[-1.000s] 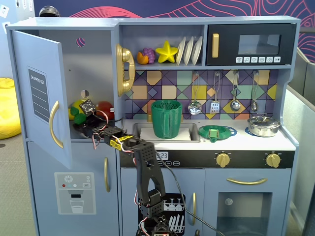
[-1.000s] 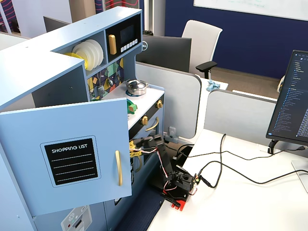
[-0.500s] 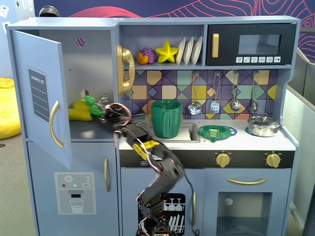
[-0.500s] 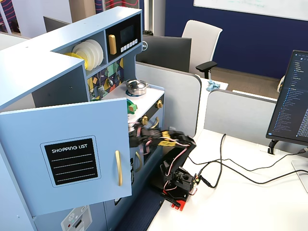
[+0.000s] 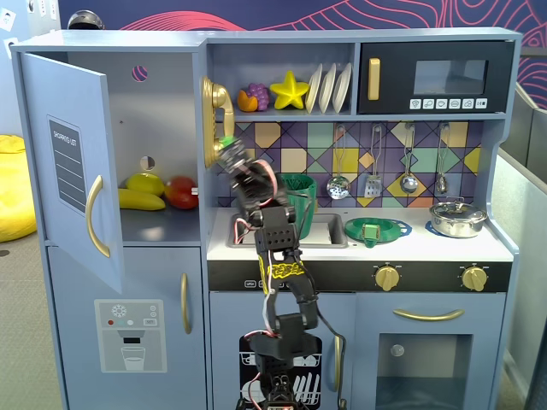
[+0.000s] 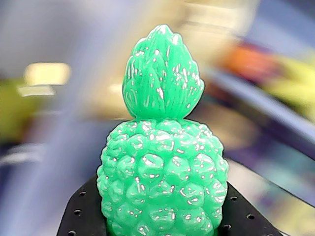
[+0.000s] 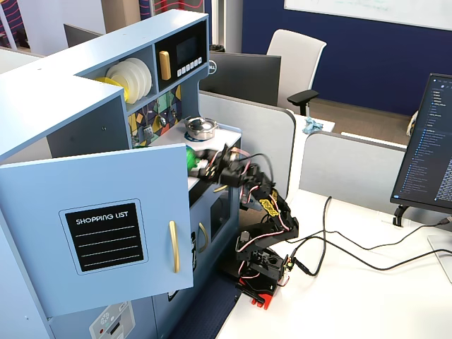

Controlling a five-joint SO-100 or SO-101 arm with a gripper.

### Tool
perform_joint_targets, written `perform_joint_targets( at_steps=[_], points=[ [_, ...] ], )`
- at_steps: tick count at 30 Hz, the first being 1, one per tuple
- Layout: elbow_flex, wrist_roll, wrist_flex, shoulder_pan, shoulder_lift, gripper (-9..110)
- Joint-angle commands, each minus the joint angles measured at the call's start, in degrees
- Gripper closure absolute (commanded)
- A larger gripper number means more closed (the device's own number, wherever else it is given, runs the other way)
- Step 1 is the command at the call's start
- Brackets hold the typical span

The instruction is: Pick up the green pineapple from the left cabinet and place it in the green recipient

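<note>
Green pineapple [image 6: 162,167] sits upright, clamped in the end effector [image 5: 229,147].

The black label [image 7: 104,236] on the open door of the left cabinet [image 7: 99,233] reads "SHOPPING LIST" in white above blank ruled lines. In the front fixed view the same label [image 5: 67,165] appears sideways, too small to read surely.

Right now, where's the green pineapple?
The green pineapple is held in the tool, raised outside the left cabinet, just right of its opening in a fixed view, left of the green recipient.
</note>
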Motion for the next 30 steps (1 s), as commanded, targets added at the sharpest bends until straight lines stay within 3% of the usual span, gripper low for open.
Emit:
perform_joint_targets(
  at_steps=[1,10,14,28,30],
  points=[
    [-14.15,8.61,3.08,11.43,-8.26,101],
    [-31.11,19.95,2.46,16.44,-34.19,101],
    [-30.50,18.54,-3.78,15.03,-40.34,101],
    [-46.23,16.70,-5.71,15.64,-61.00,101],
    [-46.23,17.67,-5.80,15.91,-61.26,95]
  ],
)
